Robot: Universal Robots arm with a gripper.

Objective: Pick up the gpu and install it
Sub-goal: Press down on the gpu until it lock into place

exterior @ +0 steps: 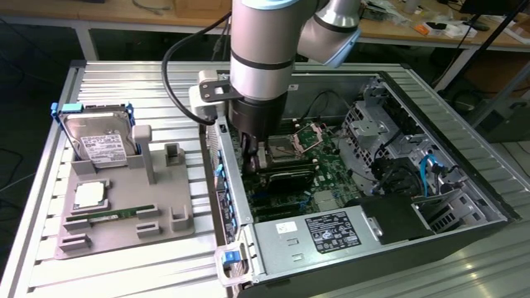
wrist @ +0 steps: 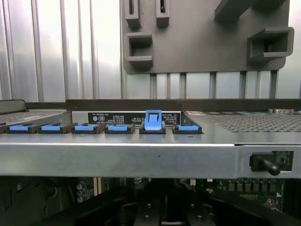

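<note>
The gpu is a black card standing on edge across the green motherboard inside the open computer case. My gripper reaches straight down into the case from the grey arm. Its dark tips are at the card's end, next to the case wall on the exterior view's left. The fingers are shut; they do not pinch the card. In the wrist view the dark gripper hangs below the case's metal rear wall, where one blue slot latch stands raised among several flat ones.
On the exterior view's left a grey fixture holds a silver hard drive, a processor chip and a green RAM stick. Inside the case are the processor socket, the power supply and drive cages.
</note>
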